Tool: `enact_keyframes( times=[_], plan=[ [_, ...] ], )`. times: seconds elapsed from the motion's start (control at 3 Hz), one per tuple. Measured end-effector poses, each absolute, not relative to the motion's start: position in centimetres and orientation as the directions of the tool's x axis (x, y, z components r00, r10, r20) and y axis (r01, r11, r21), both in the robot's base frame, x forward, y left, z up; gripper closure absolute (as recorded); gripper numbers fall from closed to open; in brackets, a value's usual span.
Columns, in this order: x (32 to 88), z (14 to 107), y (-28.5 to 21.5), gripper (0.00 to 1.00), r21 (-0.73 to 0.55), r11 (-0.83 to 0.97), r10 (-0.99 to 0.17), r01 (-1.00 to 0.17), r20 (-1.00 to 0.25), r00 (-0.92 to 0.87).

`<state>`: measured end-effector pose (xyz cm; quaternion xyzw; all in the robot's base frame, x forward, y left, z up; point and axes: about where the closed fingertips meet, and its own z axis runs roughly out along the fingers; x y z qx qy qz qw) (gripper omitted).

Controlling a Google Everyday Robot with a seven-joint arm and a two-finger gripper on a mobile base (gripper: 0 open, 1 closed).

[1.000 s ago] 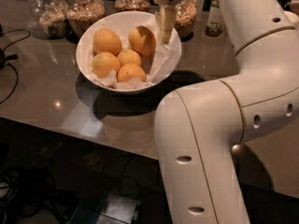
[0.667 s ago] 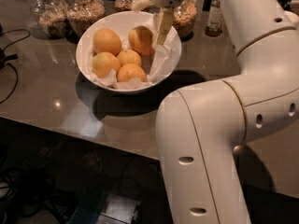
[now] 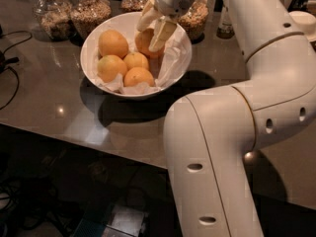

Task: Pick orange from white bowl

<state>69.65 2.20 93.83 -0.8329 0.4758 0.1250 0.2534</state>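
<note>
The orange [image 3: 142, 42] (round, no long axis to tell) sits at the back right of the white bowl [image 3: 116, 19]. The gripper [image 3: 149, 37] now straddles it, open; a second ago it hung just right.

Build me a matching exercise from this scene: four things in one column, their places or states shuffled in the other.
Things:
1. gripper
2. white bowl
3. jars
4. arm

Places or states:
A. down at the far-right orange in the bowl
B. bulky and white, filling the right foreground
C. lined with white paper
D. behind the bowl, filled with grains

Pairs: 1-A, 2-C, 3-D, 4-B
</note>
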Motion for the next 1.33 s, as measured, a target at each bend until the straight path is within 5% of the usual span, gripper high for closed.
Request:
enact_keyframes(
  times=[0.67,1.33],
  plan=[
    [69.82,93.67,2.54,0.09,-0.307,-0.424,-0.723,-0.852,-0.451,0.523],
    [70.3,92.89,2.29,0.21,-0.301,-0.412,-0.729,-0.86,-0.457,0.509]
  ],
)
